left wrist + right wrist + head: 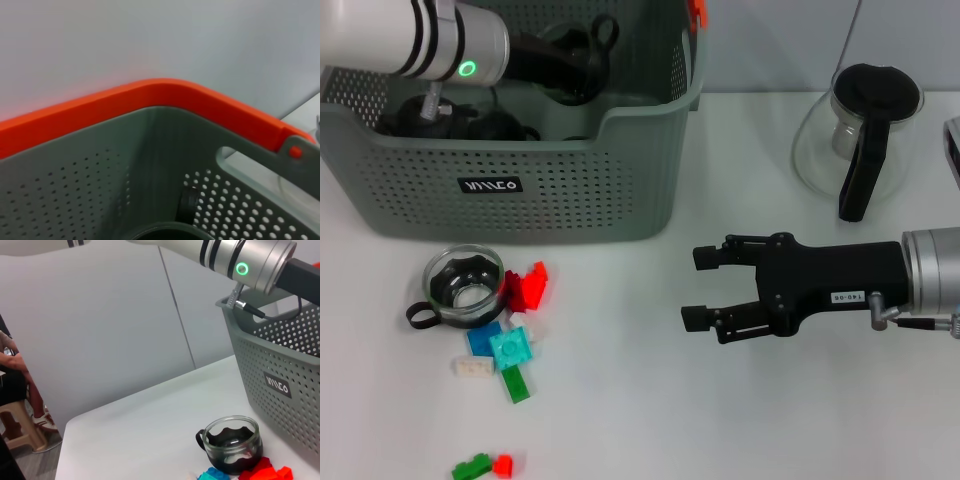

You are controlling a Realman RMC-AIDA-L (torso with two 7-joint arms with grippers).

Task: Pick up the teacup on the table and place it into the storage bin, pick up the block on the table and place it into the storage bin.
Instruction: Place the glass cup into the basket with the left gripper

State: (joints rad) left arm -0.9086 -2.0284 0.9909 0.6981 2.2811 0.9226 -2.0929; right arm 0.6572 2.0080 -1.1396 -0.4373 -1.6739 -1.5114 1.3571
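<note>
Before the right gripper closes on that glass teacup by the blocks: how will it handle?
The teacup looks like clear glass, so probably rigid, slick and breakable. Its round, squat body should sit stable but could slide when nudged. The red block appears to touch it, so a push may scatter blocks. The right gripper is open, well off.

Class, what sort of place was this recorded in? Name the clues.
Probably an indoor lab or office test area: a plain white table, pale partition walls behind it, and a seated person beside a stool past the table's edge.

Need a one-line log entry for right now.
left gripper: inside storage bin | right gripper: open, above table | teacup: on table | blocks: beside it
</note>
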